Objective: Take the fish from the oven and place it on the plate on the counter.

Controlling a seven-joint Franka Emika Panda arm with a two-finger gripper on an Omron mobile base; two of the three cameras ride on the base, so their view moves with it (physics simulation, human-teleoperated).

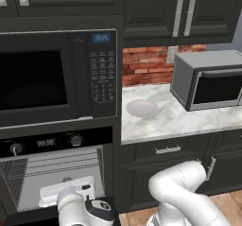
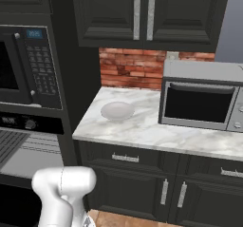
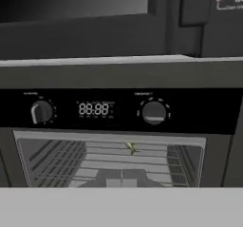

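The black oven stands open, its wire racks and grey interior showing below the knobs and display. In the hand view the fish, tiny and olive-yellow, lies on an upper rack toward the back. My gripper is shut with nothing in it, its tips together just in front of the oven mouth and pointing in, well short of the fish. The pale round plate sits bare on the marble counter, up and to the right of the oven.
A black keypad microwave is built in directly above the oven. A grey toaster oven stands on the counter right of the plate, before a brick backsplash. Dark cabinets hang above and sit below the counter.
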